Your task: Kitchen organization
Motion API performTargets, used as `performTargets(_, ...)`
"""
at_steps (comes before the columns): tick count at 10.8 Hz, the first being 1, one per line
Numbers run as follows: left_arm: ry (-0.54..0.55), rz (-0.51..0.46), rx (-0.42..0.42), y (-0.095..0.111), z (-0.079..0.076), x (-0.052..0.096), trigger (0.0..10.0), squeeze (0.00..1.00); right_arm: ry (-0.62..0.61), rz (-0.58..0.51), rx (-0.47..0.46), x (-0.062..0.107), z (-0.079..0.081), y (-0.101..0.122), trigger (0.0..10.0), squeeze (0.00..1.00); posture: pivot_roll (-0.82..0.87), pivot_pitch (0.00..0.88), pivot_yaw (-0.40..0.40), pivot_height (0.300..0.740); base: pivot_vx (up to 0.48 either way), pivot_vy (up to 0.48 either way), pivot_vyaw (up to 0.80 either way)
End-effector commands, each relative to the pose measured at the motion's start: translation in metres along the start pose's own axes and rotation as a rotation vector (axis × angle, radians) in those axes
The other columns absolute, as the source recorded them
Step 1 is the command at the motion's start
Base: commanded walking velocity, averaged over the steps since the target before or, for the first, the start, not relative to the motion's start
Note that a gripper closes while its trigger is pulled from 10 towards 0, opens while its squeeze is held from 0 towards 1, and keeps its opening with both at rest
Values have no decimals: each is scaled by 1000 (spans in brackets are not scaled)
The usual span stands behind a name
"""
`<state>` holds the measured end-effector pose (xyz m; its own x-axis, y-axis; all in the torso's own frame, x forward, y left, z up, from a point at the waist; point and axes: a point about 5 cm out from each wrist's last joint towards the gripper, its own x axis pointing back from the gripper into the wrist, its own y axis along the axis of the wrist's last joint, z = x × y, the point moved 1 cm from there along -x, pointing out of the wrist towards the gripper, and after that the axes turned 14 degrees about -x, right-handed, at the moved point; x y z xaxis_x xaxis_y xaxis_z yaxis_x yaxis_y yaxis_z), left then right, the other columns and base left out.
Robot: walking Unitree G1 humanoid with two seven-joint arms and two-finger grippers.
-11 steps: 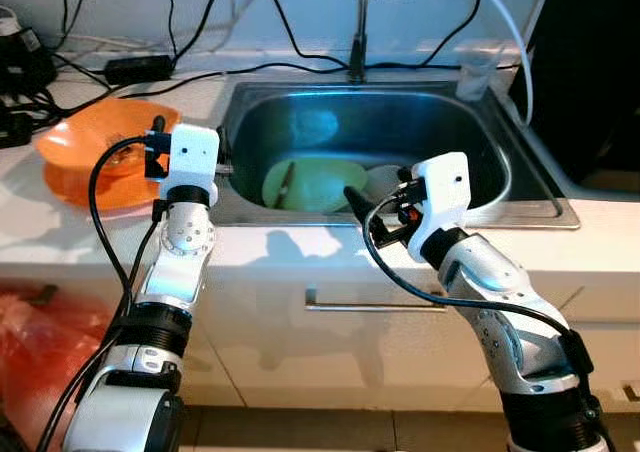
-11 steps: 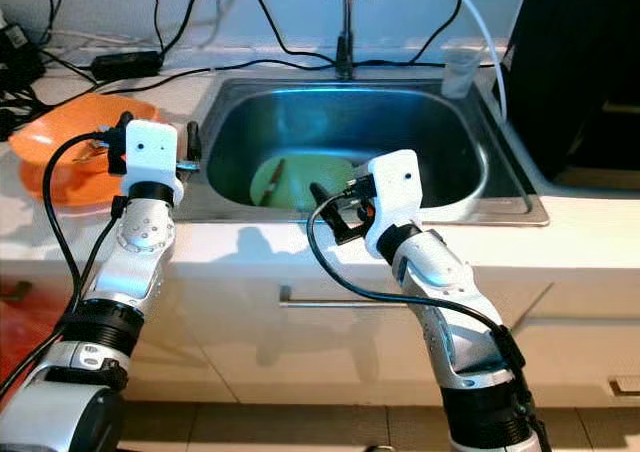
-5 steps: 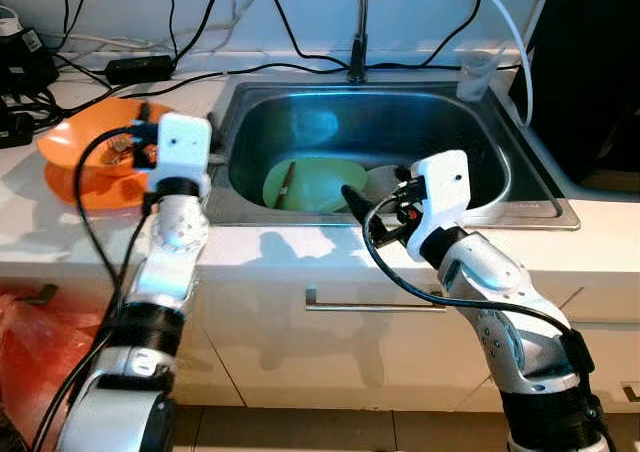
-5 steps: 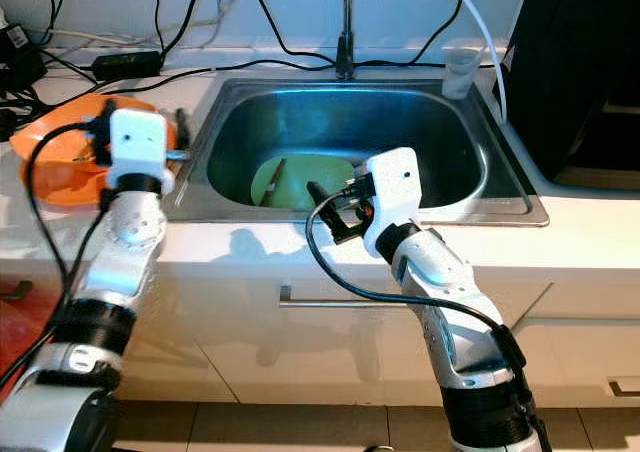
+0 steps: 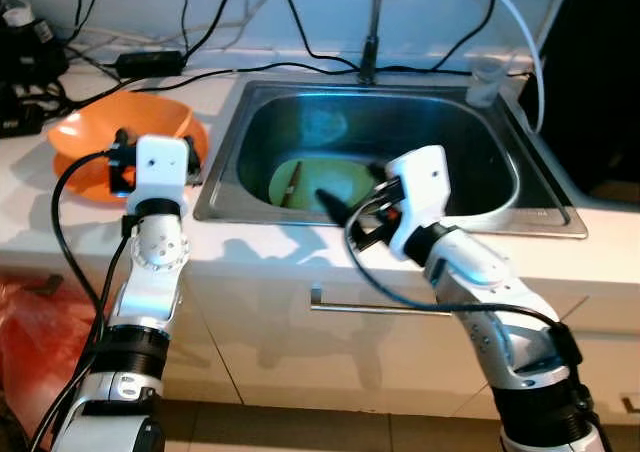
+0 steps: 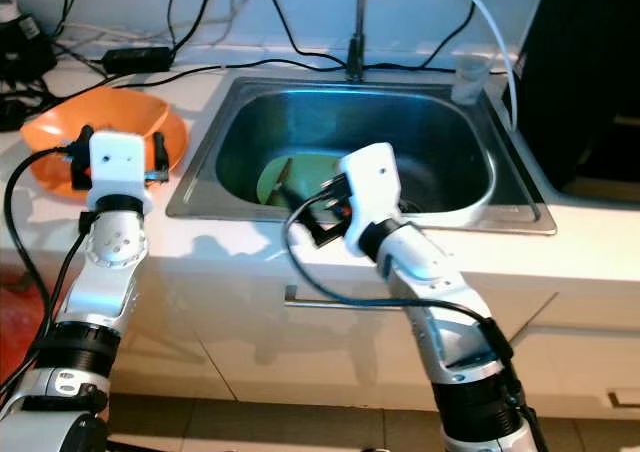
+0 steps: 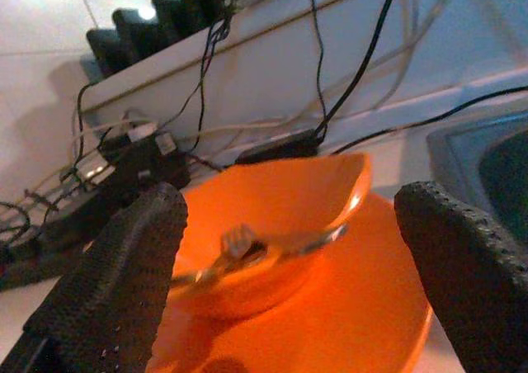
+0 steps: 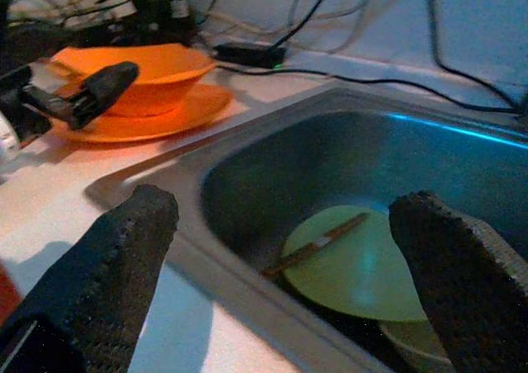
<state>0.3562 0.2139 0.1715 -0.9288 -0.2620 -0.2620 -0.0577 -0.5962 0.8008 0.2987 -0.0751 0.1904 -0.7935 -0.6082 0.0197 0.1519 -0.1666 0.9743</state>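
The round pale-green plate point(image 5: 318, 184) lies flat on the floor of the stainless steel sink point(image 5: 500, 157), with a thin brown stick-like utensil point(image 8: 316, 243) resting across its left edge, long axis running near-left to far-right. From where I sit, my right end effector point(image 8: 289, 249) is the nearer one: it hovers over the sink's near rim, fingers spread wide and empty, the plate just ahead and below between them. I judge the next reach goes forward and down into the basin.

Farther left on the white counter point(image 5: 40, 212), an orange plastic bowl point(image 7: 272, 216) sits on an orange plate point(image 7: 330, 323), a metal spoon point(image 7: 247, 245) lying in the bowl. My left end effector point(image 7: 289, 257) faces that stack, released and holding nothing, close beside it.
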Motion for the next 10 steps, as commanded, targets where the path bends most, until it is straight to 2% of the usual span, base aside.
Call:
performTargets(1, 30, 9, -6, -2, 7, 0, 10000, 0, 33, -4, -8, 0, 6, 2, 10000, 0, 64, 10, -20, 740, 0, 0, 0)
performTargets(4, 31, -5, -10, 2, 12, -10, 10000, 0, 84, -18, -22, -7, 18, 4, 10000, 0, 59, 32, 2, 740, 0, 0, 0)
performTargets(7, -26, -54, 21, 19, 3, -23, 10000, 0, 51, -36, -40, -2, 20, 3, 10000, 0, 28, 45, 43, 740, 0, 0, 0)
performTargets(10, -37, -3, 82, 17, -1, -31, 10000, 0, 32, -33, -40, 2, 18, 1, 10000, 0, 13, 49, 46, 740, 0, 0, 0)
